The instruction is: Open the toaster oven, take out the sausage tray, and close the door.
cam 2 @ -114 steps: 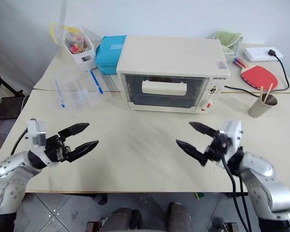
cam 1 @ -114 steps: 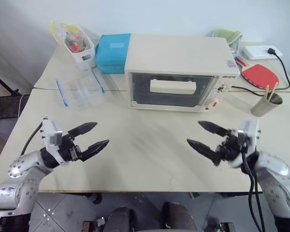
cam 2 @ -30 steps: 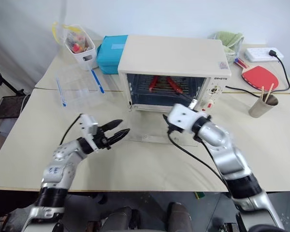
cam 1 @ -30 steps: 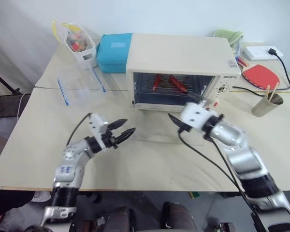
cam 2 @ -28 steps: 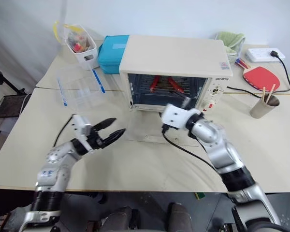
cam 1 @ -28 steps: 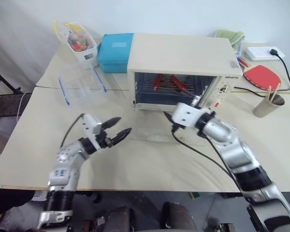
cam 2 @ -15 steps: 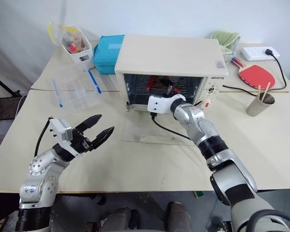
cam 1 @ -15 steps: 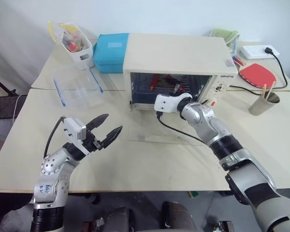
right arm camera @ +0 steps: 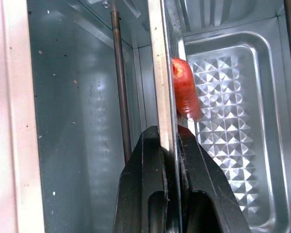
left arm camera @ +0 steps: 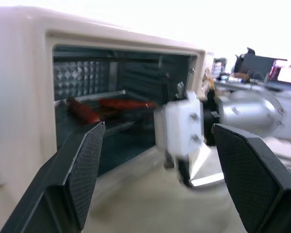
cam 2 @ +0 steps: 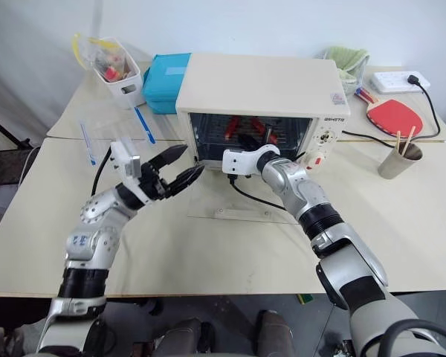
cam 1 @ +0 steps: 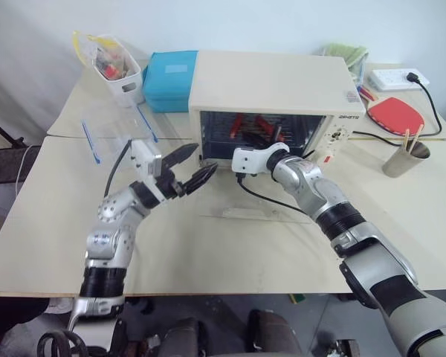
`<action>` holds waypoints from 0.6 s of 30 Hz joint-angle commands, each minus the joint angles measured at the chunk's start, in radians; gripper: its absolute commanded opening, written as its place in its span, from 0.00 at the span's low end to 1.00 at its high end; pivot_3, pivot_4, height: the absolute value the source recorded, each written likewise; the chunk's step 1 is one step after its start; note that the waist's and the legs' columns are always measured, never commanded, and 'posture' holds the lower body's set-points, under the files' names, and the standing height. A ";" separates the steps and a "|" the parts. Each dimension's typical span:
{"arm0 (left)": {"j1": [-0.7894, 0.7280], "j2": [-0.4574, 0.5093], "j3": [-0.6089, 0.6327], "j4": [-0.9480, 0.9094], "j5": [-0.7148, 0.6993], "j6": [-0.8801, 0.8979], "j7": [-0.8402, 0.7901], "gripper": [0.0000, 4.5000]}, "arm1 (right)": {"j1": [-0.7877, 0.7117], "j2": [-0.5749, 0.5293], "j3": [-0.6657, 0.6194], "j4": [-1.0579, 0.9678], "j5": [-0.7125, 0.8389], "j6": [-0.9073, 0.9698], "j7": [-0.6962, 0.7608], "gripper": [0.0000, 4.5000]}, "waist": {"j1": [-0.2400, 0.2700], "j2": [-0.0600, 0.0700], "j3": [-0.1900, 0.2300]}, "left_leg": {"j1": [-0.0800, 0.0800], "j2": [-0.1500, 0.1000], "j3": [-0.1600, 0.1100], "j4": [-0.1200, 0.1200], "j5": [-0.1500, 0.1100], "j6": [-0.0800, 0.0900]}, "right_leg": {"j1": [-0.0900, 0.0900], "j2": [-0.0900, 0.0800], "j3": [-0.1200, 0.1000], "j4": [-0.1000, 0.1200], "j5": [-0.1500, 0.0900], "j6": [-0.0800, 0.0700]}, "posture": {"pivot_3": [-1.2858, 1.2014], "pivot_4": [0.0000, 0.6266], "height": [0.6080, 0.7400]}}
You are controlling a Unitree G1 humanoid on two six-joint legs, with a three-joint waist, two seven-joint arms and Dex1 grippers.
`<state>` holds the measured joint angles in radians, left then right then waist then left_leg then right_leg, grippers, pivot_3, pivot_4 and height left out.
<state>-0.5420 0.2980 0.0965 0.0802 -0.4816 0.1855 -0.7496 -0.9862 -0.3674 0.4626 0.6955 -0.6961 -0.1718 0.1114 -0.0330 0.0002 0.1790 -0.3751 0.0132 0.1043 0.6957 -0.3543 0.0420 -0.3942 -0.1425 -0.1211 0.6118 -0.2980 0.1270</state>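
Note:
The cream toaster oven [cam 1: 275,82] stands at the back of the table, and its glass door [cam 2: 215,201] lies folded down flat in front of it. On the rack inside sits the sausage tray [right arm camera: 161,73] with two red sausages [cam 1: 266,125]. My right gripper [right arm camera: 169,138] reaches into the oven mouth and is shut on the tray's front rim, close to one sausage [right arm camera: 185,90]. My left gripper [cam 1: 207,158] hangs open above the table by the oven's front left corner, holding nothing, its fingers [left arm camera: 82,165] wide apart.
A teal box [cam 1: 171,80] abuts the oven's left side, with a white bin [cam 1: 117,67] and a clear plastic container [cam 1: 115,130] further left. At the right are a red paddle [cam 1: 398,115], a cup of sticks [cam 1: 400,160] and a power strip [cam 1: 401,76].
The door, shut in the earliest frames, now lies open. My right gripper went into the oven and shut on the tray rim. My left gripper rose toward the oven's left corner.

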 commanded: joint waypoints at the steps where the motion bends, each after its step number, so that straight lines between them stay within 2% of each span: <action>1: -0.103 -0.019 0.017 0.105 0.006 -0.052 -0.006 0.83 | -0.026 -0.012 -0.031 -0.064 0.016 -0.017 -0.006 0.00 | 0.000 0.000 0.000 | 0.000 0.000 0.000 0.000 0.000 0.000 | 0.000 0.000 0.000 0.000 0.000 0.000 | 0.52 0.24 1.00; 6: -0.216 -0.026 0.037 0.255 0.012 -0.104 -0.035 0.83 | 0.025 -0.037 -0.038 -0.202 0.025 -0.016 0.050 0.00 | 0.001 0.000 0.000 | -0.002 0.000 0.000 -0.002 0.000 0.000 | -0.001 0.000 -0.001 -0.001 0.000 0.000 | 0.52 0.24 1.00; 12: -0.239 -0.019 0.033 0.318 0.011 -0.102 -0.086 0.83 | 0.245 -0.106 -0.080 -0.559 0.046 0.030 0.170 0.00 | 0.007 0.000 0.000 | -0.004 -0.001 -0.004 -0.003 0.000 0.000 | -0.002 0.000 -0.006 -0.002 0.000 0.000 | 0.52 0.24 1.00; 18: -0.212 -0.003 0.034 0.323 0.007 -0.085 -0.126 0.83 | 0.491 -0.165 -0.119 -0.885 0.005 0.099 0.256 0.00 | 0.011 0.000 0.000 | -0.010 -0.001 -0.008 0.004 0.000 0.001 | -0.002 0.000 -0.009 -0.003 0.000 0.001 | 0.52 0.24 1.00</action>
<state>-0.7619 0.2803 0.1006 0.4061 -0.4696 0.0985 -0.8796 -0.5415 -0.5127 0.3583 -0.0402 -0.6858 -0.0643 0.3340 -0.0221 -0.0002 0.1794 -0.3852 0.0119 0.0960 0.6995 -0.3537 0.0424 -0.3964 -0.1430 -0.1300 0.6089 -0.2977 0.1276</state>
